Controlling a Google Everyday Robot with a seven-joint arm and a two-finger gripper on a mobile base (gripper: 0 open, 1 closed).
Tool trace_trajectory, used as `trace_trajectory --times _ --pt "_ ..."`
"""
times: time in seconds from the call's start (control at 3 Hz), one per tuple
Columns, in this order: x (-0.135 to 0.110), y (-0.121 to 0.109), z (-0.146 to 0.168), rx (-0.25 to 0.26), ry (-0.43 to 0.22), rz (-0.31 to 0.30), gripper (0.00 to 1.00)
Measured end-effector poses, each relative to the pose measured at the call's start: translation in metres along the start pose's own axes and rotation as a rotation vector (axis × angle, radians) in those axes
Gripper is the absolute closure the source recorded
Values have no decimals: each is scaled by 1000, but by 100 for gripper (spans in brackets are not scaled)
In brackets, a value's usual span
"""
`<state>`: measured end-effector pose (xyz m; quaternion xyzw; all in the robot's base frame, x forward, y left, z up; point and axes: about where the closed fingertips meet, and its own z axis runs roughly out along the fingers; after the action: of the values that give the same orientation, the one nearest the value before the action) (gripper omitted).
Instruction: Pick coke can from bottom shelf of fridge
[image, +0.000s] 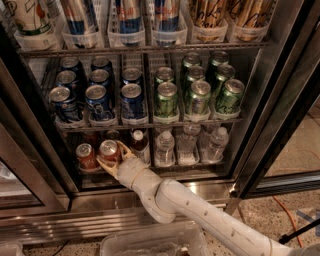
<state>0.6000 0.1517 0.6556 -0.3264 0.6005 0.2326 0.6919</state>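
The fridge (280, 115) stands open with black door frames. At its bottom shelf (165, 167) are two red coke cans, a brown bottle (138, 142) and clear water bottles (165, 148). My gripper (111, 157) reaches in from the lower right on a white arm. Its fingers (105, 165) sit on both sides of the right coke can (108, 150), closed around it. The left coke can (85, 155) stands just beside it. The held can is lifted a little off the shelf.
Blue cans (97, 100) and green cans (195, 95) fill the rack above. The steel louvred base (75, 225) runs below the shelf. A clear plastic bin (150, 245) sits on the floor in front. An orange cable (295, 215) lies at right.
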Motion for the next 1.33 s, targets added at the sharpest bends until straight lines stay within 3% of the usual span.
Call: trace_trajectory --times 0.67,1.33 --pt "-22 9 -11 -136 30 -36 100" --pt "-11 21 -33 -279 75 -28 100"
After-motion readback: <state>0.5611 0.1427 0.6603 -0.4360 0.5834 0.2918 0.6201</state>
